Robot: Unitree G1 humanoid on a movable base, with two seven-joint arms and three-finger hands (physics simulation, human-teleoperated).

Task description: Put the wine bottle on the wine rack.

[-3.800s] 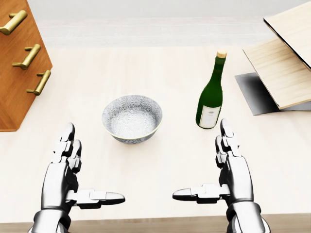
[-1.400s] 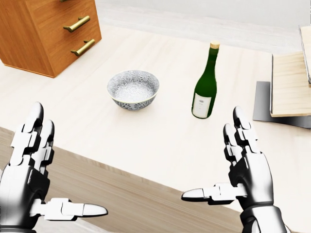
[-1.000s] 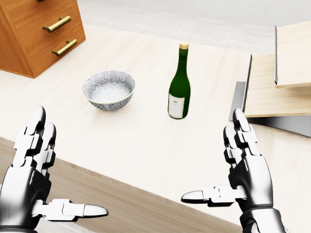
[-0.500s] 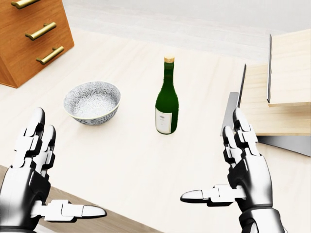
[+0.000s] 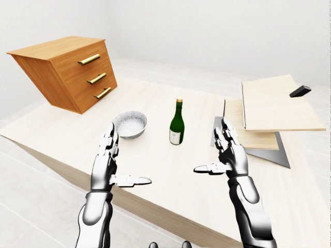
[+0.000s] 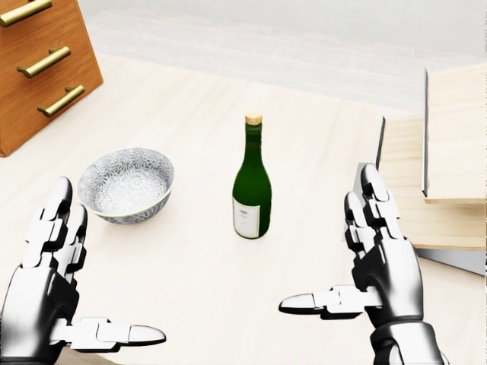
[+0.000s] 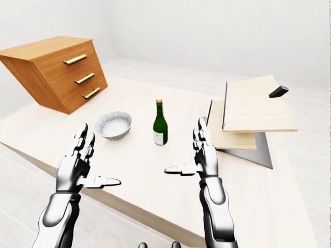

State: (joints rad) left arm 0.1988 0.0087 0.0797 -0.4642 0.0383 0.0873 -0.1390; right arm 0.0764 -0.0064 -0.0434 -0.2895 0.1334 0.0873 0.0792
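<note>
Standing upright, the green wine bottle (image 6: 252, 181) bears a pale label.

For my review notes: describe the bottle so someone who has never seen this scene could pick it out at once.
On the pale wooden table, look between the drawer chest at left and the stacked boards at right. Beside the patterned bowl stands the bottle: the only upright thing there, dark green, white label, tan cap.

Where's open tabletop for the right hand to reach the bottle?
Bare table lies between the wine bottle and the wine rack, ahead of the open right hand. The narrower gap is between bottle and bowl. Left hand is open.
</note>
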